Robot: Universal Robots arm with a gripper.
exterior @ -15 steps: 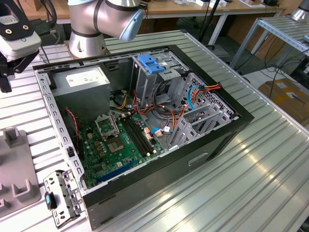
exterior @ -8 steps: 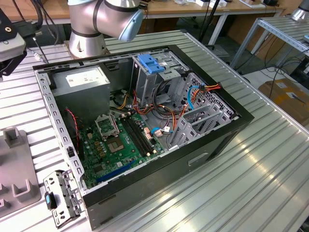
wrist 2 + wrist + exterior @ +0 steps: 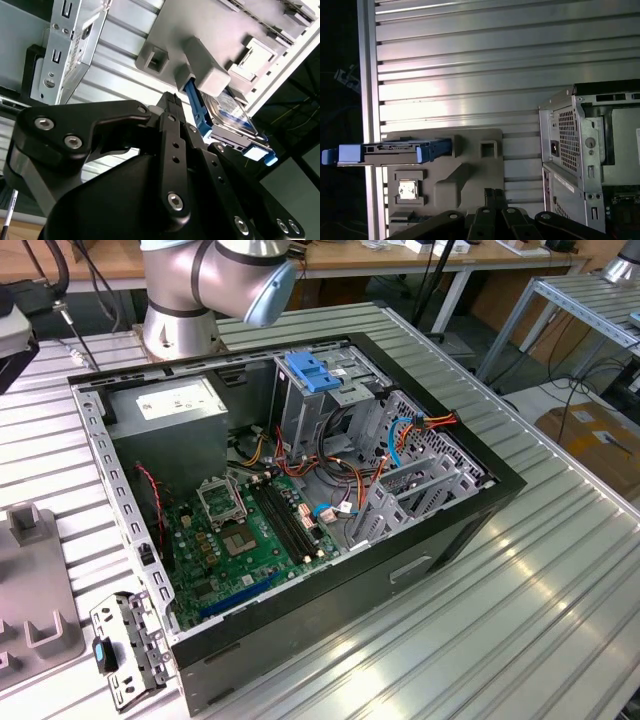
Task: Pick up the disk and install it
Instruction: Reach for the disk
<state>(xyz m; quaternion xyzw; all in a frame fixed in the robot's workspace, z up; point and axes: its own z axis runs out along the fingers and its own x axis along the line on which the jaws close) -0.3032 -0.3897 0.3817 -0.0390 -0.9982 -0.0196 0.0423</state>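
- The disk (image 3: pixel 390 150) stood on edge in a slot of the grey holder (image 3: pixel 470 160) at the table's (image 3: pixel 470 75) edge, with one end sticking out past that edge.
- In the second wrist view I saw the same disk (image 3: pixel 225 112) with its labelled face to the side and its blue rail wedged under a holder (image 3: pixel 210 30) block.
- My gripper (image 3: pixel 493 192) hung over the holder, near the disk but apart from it.
- Its fingertips looked pressed together with nothing between them. The second wrist view showed the gripper (image 3: pixel 172 100) the same way.
- The open case (image 3: pixel 450 530) sat on the table (image 3: pixel 500 640), close beside the holder (image 3: pixel 40 570). A perforated bracket (image 3: pixel 125 645) lay just beside the case's corner.
- Handling, as I judged it:
  - The disk was stiff and dense for its bulk, so it would not flex but would pull on a loose grip.
  - Its metal faces looked smooth, so I expected them to be slippery.
  - I rated it sensitive to knocks, and the connector end and board side were best left alone.
  - The plastic rails probably had some give.
- Where to hold, in my view:
  - Across the two broad faces on the free part clear of the holder block.
  - Close to the middle of its length, so it would not swing when lifted out of the slot.
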